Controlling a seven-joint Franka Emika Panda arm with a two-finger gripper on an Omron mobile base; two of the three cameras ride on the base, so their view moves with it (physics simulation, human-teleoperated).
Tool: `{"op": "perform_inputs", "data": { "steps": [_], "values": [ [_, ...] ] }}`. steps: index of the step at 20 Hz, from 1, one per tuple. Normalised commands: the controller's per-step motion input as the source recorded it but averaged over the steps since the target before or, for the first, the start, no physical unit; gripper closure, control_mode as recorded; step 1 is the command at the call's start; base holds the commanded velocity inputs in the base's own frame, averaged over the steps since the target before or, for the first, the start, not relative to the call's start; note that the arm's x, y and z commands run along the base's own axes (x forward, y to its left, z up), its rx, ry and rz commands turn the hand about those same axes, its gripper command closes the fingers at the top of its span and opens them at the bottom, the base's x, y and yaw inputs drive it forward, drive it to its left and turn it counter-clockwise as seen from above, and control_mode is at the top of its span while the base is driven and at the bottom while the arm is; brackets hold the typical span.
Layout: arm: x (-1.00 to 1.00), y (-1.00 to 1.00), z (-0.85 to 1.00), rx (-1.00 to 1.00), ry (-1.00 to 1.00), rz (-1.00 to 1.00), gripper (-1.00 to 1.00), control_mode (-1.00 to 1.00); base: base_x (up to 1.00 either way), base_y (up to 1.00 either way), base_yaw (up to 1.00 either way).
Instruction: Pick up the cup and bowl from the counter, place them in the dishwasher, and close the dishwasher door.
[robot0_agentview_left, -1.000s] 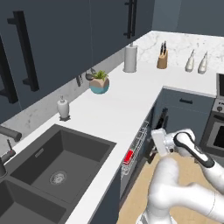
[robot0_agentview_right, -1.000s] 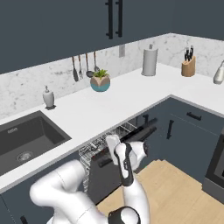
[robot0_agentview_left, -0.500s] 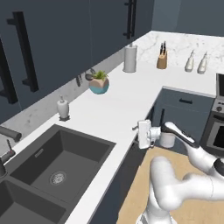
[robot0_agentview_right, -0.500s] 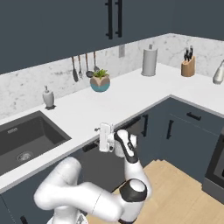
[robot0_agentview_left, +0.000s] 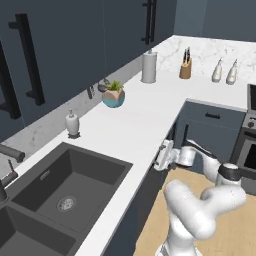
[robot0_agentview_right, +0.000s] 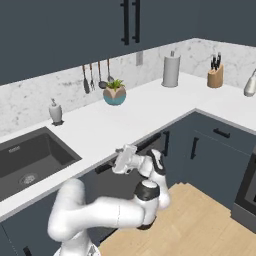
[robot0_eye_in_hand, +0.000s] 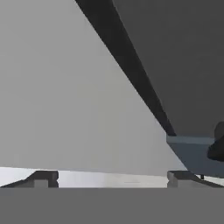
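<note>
The dishwasher door stands upright under the white counter, its black bar handle just below the counter's edge. My gripper is pressed up near the top of that door, at the counter's front edge, and in the left base view my gripper sits against the same edge. In the hand view my gripper is open, its fingertips wide apart with nothing between them, close to a flat grey surface and a dark band. The red cup and the dark grey bowl are hidden.
A dark sink lies left of the dishwasher. On the counter stand a soap bottle, a teal planter, a paper towel roll and a knife block. The oven is on the right, with wooden floor in front.
The dishwasher door has swung up from open to upright, hiding the wire rack and the red cup. My hand rose with it to the counter's edge.
</note>
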Motion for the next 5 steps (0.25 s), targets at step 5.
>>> {"op": "perform_inputs", "data": {
  "steps": [5],
  "values": [
    [-0.04,0.32,-1.00,0.50,-0.16,-0.16,-1.00,-1.00,0.00,0.00,0.00]
  ]
}}
